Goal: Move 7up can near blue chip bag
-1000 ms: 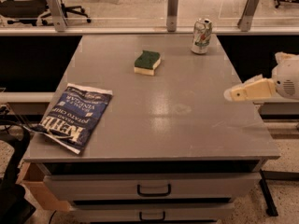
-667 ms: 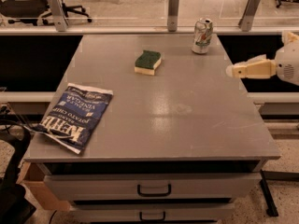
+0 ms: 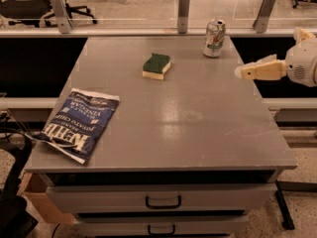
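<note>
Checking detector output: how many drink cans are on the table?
1. The 7up can stands upright at the far right corner of the table; the gripper hovers by the right edge, apart from it. None looks hidden.

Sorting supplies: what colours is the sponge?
Sponge: green top, yellow below, camera view; hand hovers by the table's right edge.

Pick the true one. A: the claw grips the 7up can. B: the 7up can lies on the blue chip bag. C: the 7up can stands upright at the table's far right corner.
C: the 7up can stands upright at the far right corner of the table, while the claw hovers at the right edge, apart from it.
</note>
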`<state>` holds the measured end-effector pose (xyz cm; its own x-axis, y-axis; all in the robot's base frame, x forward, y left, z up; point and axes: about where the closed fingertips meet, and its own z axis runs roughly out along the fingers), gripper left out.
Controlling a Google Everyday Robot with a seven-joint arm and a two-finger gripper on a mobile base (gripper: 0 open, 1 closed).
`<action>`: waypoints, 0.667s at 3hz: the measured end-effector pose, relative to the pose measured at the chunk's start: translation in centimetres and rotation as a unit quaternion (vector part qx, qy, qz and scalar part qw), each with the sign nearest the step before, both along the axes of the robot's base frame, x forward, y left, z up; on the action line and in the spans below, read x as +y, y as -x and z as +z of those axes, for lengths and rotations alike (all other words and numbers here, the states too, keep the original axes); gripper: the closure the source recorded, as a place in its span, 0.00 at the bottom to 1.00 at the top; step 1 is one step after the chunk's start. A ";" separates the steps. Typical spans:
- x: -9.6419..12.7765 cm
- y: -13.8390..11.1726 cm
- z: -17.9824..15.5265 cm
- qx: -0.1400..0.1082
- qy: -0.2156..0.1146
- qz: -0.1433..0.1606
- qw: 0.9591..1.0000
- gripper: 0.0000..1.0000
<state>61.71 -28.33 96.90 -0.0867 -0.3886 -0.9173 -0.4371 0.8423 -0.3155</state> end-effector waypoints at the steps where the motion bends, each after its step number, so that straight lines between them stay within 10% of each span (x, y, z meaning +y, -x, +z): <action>1: 0.3 -2.6 -0.2 -0.008 -0.026 0.000 1.000 0.00; 2: 0.9 -7.0 -0.7 -0.028 -0.062 0.004 0.998 0.00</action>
